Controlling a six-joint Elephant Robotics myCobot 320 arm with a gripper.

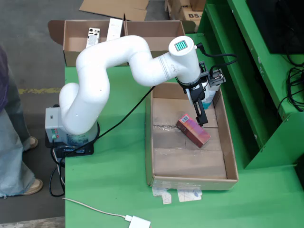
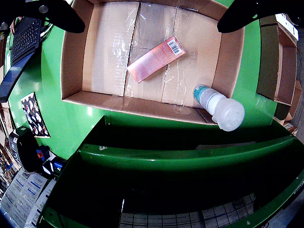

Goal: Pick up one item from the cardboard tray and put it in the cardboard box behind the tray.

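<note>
A pink-red carton (image 1: 193,129) lies flat on the floor of the long cardboard tray (image 1: 231,156). In the gripper view the carton (image 2: 156,59) shows a barcode at one end. A white bottle with a teal band (image 2: 219,107) stands in the tray corner; in the fixed view the bottle (image 1: 209,98) is partly hidden behind the wrist. My gripper (image 1: 199,112) hangs over the far end of the tray, well above the carton. The gripper (image 2: 151,26) is open, its black fingers (image 2: 50,13) spread wide with nothing between them.
The cardboard box (image 1: 76,38) stands past the tray at the table's far edge, with flat white pieces inside. A green frame (image 2: 180,156) borders the tray's side. A white cable and plug (image 1: 137,221) lie near the front. A person stands at the left.
</note>
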